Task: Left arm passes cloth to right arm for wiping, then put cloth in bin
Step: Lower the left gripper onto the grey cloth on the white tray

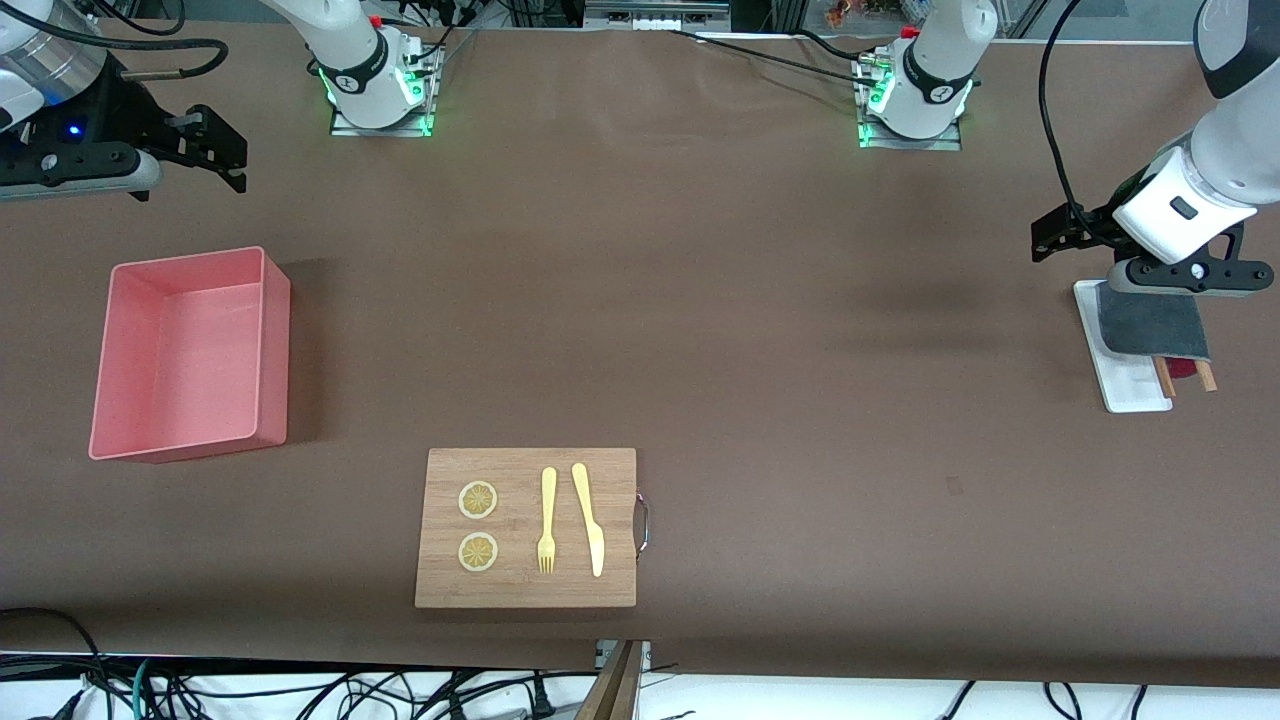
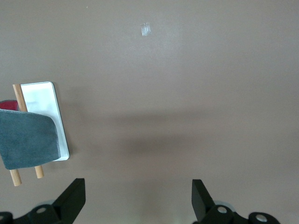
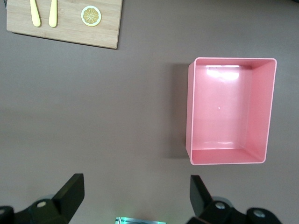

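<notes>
- We are seeing the left gripper (image 1: 1060, 232) hanging in the air at the left arm's end of the table, over bare tabletop just beside the white tray (image 1: 1135, 383); its fingers (image 2: 71, 201) are standing spread wide, holding and touching nothing.
- We are seeing the right gripper (image 1: 210, 150) hanging over the right arm's end of the table, above bare tabletop beside the bin (image 1: 190, 352); its fingers (image 3: 70, 192) are likewise spread wide with nothing between them.
- We are finding the cloth (image 1: 1152, 324) lying dark grey face up on the tray, draped over two wooden sticks (image 1: 1206, 376), with a sliver of its red face (image 2: 8, 105) peeking out at one edge.
- We are looking into the pink bin, which is sitting open and upright, showing only its bare floor (image 3: 223, 112).
- We are noting the wooden board (image 1: 526, 528) lying nearer to the front camera, carrying two lemon slices (image 1: 478, 500), a yellow fork (image 1: 547, 520) and a yellow knife (image 1: 588, 518).
</notes>
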### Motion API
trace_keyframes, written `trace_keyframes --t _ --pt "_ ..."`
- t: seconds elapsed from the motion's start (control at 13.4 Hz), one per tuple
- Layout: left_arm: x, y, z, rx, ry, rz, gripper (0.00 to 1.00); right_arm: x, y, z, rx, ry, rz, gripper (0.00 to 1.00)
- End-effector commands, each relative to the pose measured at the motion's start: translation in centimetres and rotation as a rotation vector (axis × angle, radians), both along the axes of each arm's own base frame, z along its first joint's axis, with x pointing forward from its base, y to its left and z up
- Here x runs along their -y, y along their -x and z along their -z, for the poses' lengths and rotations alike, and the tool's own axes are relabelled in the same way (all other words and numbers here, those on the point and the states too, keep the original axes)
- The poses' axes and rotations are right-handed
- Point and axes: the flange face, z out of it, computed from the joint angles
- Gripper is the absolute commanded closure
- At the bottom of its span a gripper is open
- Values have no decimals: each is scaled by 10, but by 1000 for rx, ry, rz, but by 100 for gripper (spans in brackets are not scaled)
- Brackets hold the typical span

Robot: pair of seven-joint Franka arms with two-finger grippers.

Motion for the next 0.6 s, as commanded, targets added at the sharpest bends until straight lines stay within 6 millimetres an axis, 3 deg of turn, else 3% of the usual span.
trace_keyframes --t 0.0,0.22,0.37,0.52 --pt "-2 -5 1 -18 -15 31 0 2 1 -7 -4 1 -11 0" --pt "-5 -15 23 -56 3 179 0 -1 -1 -2 -12 4 -14 0" --pt "-20 -26 32 -84 -27 304 0 0 -1 -2 -14 2 -14 0" --pt "-44 -37 57 -139 -71 456 0 0 -1 2 -24 2 -13 0"
